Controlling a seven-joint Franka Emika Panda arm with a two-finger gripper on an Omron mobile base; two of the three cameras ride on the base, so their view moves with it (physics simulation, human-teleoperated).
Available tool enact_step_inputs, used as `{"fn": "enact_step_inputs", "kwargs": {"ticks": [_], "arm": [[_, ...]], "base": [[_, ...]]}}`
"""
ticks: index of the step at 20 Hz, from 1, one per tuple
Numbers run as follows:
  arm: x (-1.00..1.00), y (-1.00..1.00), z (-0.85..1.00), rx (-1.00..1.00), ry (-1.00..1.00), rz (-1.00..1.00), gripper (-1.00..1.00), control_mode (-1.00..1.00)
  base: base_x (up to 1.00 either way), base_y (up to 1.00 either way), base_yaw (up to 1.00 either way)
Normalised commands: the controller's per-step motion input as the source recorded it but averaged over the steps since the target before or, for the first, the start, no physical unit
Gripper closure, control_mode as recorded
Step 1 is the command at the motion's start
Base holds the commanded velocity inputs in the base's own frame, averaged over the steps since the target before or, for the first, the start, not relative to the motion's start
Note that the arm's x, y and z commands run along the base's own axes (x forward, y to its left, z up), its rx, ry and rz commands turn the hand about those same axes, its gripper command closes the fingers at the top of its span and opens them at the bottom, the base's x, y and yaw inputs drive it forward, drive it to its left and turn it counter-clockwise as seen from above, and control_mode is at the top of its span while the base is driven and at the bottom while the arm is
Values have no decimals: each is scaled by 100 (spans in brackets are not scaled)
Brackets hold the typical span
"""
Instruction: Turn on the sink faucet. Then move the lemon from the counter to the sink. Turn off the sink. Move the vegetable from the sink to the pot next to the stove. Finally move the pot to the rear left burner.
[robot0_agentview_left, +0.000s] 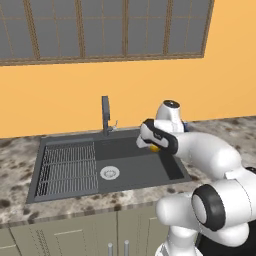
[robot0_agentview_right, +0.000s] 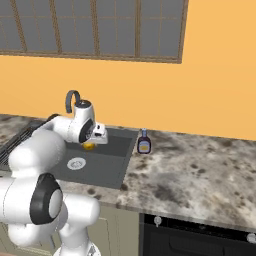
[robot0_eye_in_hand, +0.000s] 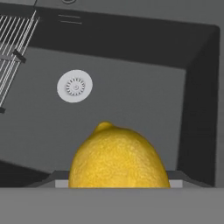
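Claw (robot0_agentview_left: 154, 146) hangs above the right half of the sink (robot0_agentview_left: 165, 165), closed around the lemon (robot0_eye_in_hand: 119, 157), which fills the space between its fingers; the fruit is in the air, not touching the basin floor. From the hand view, the round silver drain (robot0_eye_in_hand: 75, 86) lies at about 11 o'clock from the lemon, the wire rack (robot0_eye_in_hand: 15, 48) further the same way, and the right sink wall stands at 3 o'clock with open dark floor between. On the surface (robot0_agentview_right: 200, 165), a small bottle (robot0_agentview_right: 144, 142) stands just beside the sink's right edge, and the sink faucet (robot0_agentview_left: 106, 116) rises behind the back rim.
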Motion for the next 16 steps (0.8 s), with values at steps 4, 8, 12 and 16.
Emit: {"fn": "enact_step_inputs", "kwargs": {"ticks": [4, 8, 12, 16], "arm": [[0, 1, 2, 0, 0, 0, 100, -100], [0, -4, 0, 0, -3, 1, 100, -100], [-59, -16, 4, 0, -16, -2, 100, -100], [-51, -11, 2, 0, -12, -4, 100, -100]], "base": [[0, 0, 0], [0, 0, 0], [0, 0, 0], [0, 0, 0]]}}
